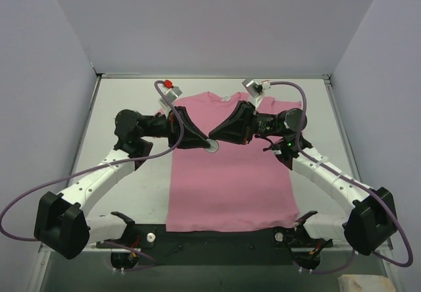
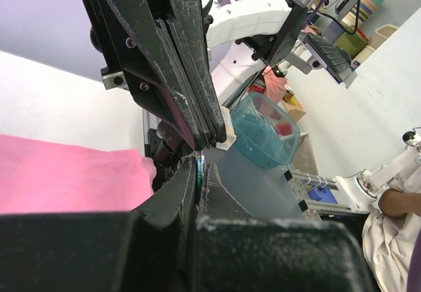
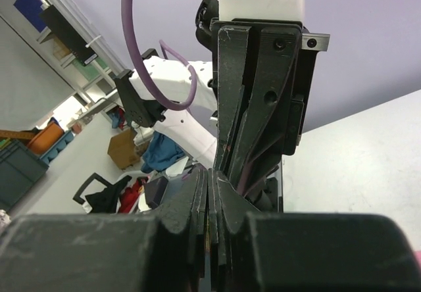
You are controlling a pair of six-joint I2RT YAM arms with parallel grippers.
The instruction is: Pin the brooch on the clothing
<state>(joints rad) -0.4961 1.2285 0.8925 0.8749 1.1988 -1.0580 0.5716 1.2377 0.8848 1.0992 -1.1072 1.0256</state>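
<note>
The pink shirt [image 1: 230,187] is spread flat on the white table [image 1: 131,101]. The two claws are met tip to tip above its upper middle. The left claw [image 1: 204,145] is closed almost fully on the brooch [image 1: 212,146], seen as a thin greenish edge between its fingers [image 2: 187,187]. The right claw [image 1: 214,139] is also pressed closed; whether it grips anything cannot be told.

the white table [image 1: 125,95] carries the pink t-shirt [image 1: 230,187], spread flat at its middle
</note>
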